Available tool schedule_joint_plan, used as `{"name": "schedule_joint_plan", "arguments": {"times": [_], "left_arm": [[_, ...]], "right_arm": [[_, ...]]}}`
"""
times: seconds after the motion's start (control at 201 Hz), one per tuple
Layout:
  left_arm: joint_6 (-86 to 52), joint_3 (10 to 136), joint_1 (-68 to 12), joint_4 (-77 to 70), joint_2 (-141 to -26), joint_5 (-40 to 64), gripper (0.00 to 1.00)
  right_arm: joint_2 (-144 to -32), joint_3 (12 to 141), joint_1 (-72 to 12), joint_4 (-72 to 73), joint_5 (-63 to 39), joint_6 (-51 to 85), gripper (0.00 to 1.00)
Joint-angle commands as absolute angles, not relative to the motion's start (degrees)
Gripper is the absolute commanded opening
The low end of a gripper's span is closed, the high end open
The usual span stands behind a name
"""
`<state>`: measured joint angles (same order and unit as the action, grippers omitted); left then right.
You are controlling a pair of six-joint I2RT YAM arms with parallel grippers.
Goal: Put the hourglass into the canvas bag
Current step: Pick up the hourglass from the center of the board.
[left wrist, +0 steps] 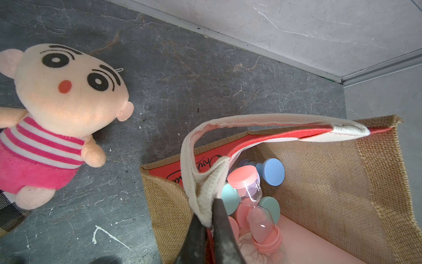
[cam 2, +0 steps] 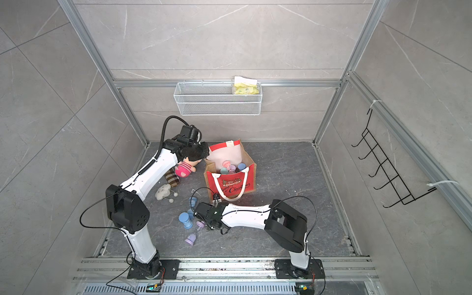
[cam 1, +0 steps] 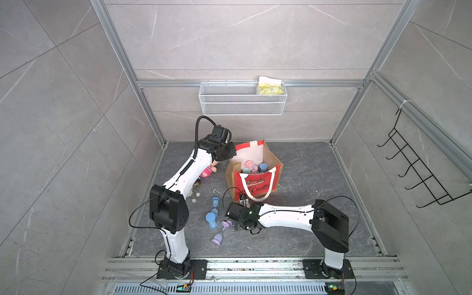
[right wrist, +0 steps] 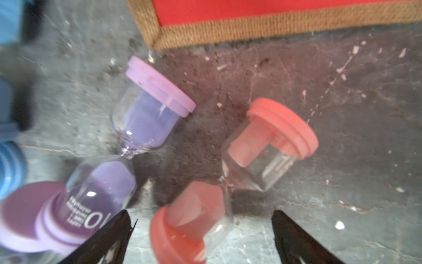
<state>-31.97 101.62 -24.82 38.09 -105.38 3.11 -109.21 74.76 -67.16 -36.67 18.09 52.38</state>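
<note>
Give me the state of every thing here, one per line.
Bag, upright, open, hourglasses inside.
Pink hourglass, lying on floor.
Purple hourglass, lying on floor.
Left gripper, shut on bag handle.
Right gripper, open over pink hourglass.
Doll, lying face up.
Basket, holds yellow packet.

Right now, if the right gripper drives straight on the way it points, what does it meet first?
Probably the coral-capped clear hourglass lying on the dark stone floor, between the open jaws of the right gripper. The purple-capped hourglass lies just beside one finger; depth is unclear.
</note>
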Motion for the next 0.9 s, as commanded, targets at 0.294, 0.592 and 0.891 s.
{"name": "schedule_joint_plan", "arguments": {"times": [0.294, 0.592, 0.891], "left_arm": [[-31.42, 103.49, -24.94, 37.58, -105.85, 5.74, 0.0], [-31.55, 103.03, -24.94, 37.44, -105.47, 5.99, 0.0], [-31.77, 102.11, -24.88, 36.95, -104.83, 6.49, 0.0]], "right_arm": [[-114.32, 79.55, -66.1, -42.35, 22.32, 56.84, 0.96], [-114.19, 75.36, -64.84, -40.04, 18.67, 57.65, 0.89], [-112.58, 71.26, -64.69, -38.03, 15.61, 58.01, 0.73]]}}
